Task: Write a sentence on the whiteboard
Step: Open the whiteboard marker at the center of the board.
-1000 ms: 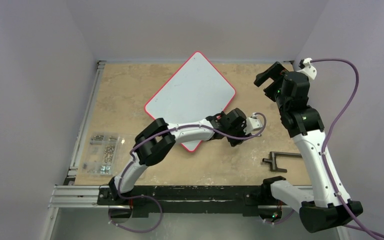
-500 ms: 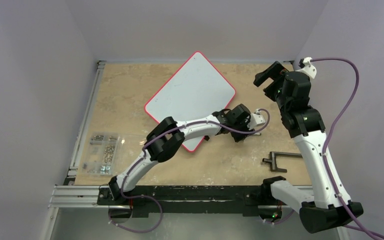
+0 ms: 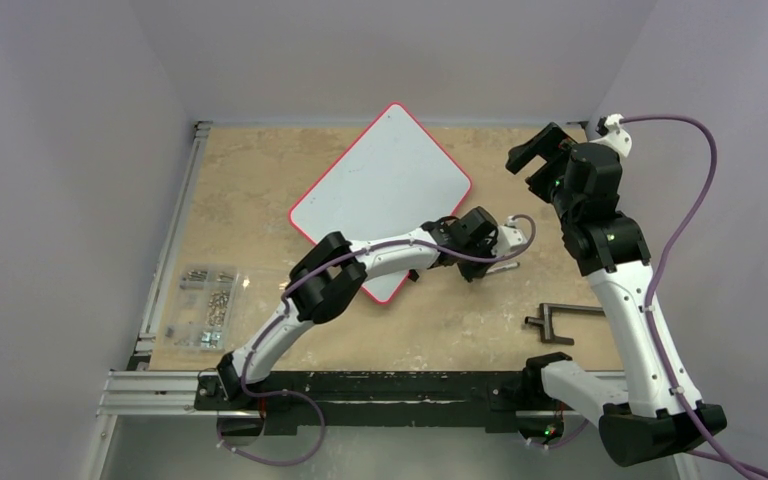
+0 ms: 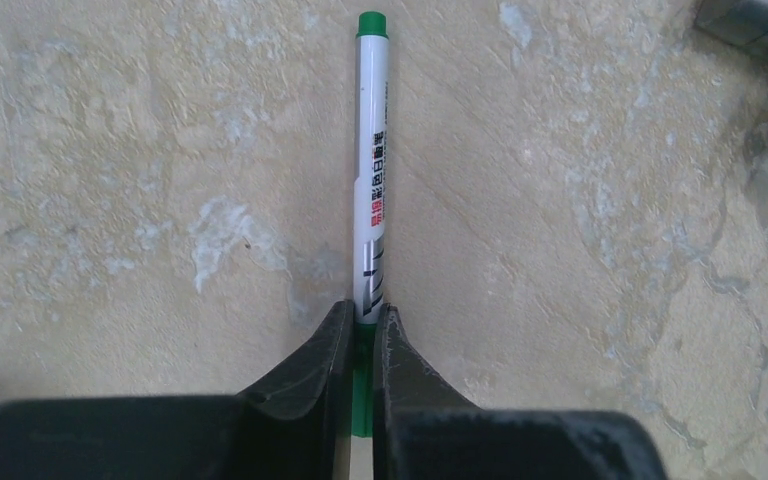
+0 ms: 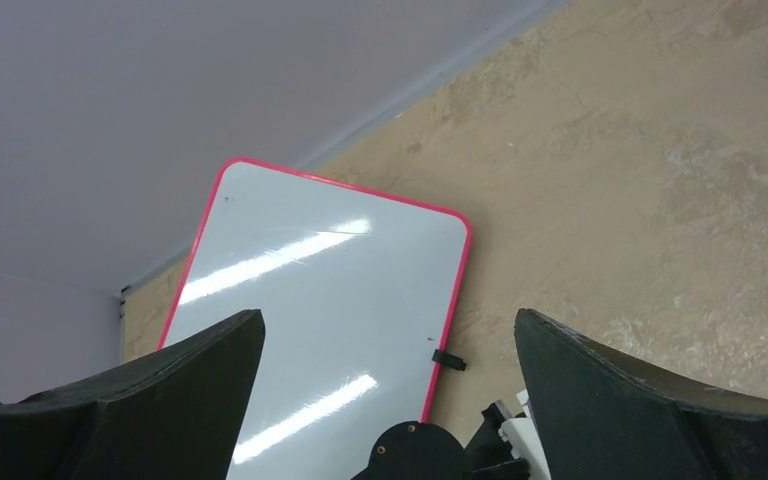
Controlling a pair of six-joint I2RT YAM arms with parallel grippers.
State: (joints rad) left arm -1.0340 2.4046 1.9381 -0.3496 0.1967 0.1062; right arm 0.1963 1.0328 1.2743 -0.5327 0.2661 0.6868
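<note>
Just right of the whiteboard's [image 3: 385, 190] near corner, the left gripper [image 4: 362, 315] has its 2 fingers clamped on the green end of a marker [image 4: 372, 150] that seems to lie flat on the table [image 3: 260, 200]. The whiteboard lies mid-table, turned like a diamond, looking blank. The right gripper [image 5: 388, 335] hangs wide open near the far right corner.

a robotics lab test cell
plain lilac walls [image 3: 60, 150] box in a stone-patterned tabletop [image 3: 250, 180] edged with aluminium rails [image 3: 150, 385]; two cabled robot arms [image 3: 632, 300] are bolted on, a clear tray of screws [image 3: 203, 305] at one side.
</note>
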